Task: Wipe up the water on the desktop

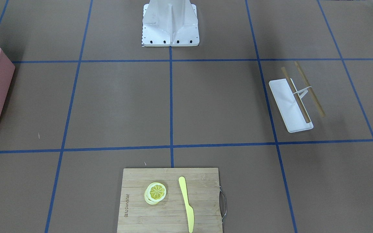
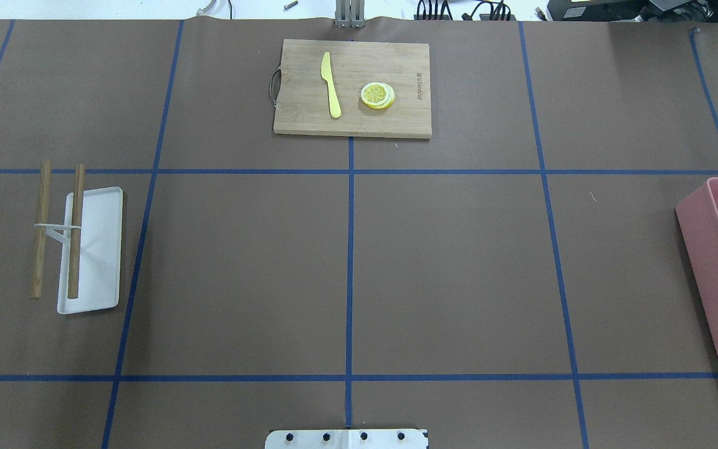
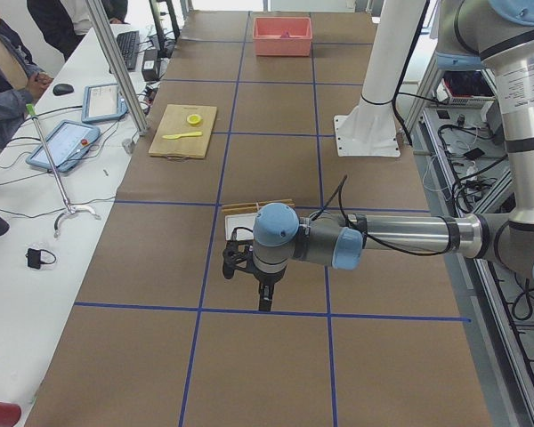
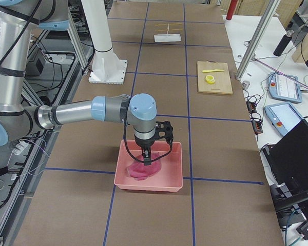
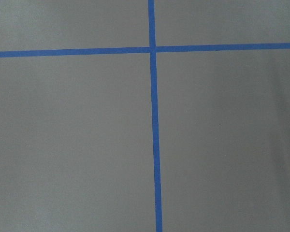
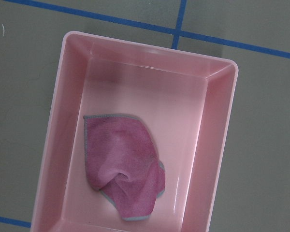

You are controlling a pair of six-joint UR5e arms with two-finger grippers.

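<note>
Right tool [image 4: 146, 157] hangs over the cloth [image 6: 123, 166] in its bin [image 6: 218, 145], lower centre; whether it or the left tool [image 3: 264, 301] is spread I cannot tell. No water shows on the counter [image 2: 452, 274], so wiping may miss.

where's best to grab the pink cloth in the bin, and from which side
Likely pinch the raised fold of the pink cloth, coming straight down: it lies low on the floor of the pink bin, whose walls block a sideways approach.

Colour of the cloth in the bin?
Magenta cloth, grey-blue edging; right wrist view shows it best.
</note>
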